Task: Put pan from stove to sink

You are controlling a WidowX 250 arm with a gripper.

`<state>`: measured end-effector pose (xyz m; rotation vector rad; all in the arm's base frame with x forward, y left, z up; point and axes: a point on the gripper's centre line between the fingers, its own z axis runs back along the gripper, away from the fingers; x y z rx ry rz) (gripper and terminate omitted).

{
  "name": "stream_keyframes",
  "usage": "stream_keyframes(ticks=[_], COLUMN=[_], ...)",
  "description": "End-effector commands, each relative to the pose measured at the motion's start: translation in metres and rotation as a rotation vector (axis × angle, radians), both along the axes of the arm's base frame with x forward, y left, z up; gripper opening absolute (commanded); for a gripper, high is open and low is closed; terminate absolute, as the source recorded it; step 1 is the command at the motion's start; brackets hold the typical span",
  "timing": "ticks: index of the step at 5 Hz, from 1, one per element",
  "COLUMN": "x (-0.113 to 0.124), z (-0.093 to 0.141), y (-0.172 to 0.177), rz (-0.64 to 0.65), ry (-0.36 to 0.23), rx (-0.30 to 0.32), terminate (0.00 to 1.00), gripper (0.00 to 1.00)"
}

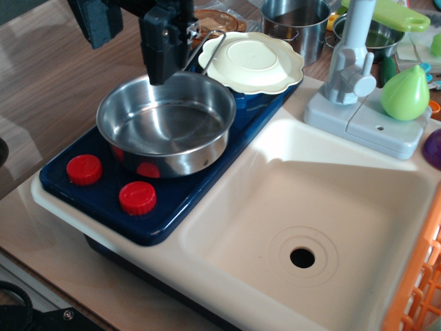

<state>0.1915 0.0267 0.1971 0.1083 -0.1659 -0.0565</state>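
Observation:
The shiny steel pan (165,127) sits on the dark navy stove (103,196), behind its two red knobs (84,169). Its thin wire loop handle (207,49) points to the back right, toward the cream plate. My black gripper (164,69) hangs over the pan's far rim, just left of the handle. Its fingertips are open, with a clear gap between them, but I cannot tell whether they touch the rim. The cream-white sink (241,234) lies to the right of the stove, with a black drain hole (302,258) and a grey faucet (350,65).
A cream scalloped plate (251,61) lies on the stove's back right, close to the pan. A taller steel pot (296,24) stands behind it. A green pear (405,93) sits by the faucet. An orange basket (420,283) borders the sink's right edge.

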Motion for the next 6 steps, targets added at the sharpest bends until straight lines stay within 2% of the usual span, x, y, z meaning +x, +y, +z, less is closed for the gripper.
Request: stream_keyframes(ticks=[1,3,6], x=[0.000,0.016,0.032], z=[0.000,-0.006,-0.029], y=[0.000,0.007,0.023], rz=[0.000,-0.272,-0.316], ry=[0.000,-0.089,-0.153], rx=[0.000,0.074,-0.017], terminate=[0.00,0.00,0.00], gripper=[1.00,1.00,1.00])
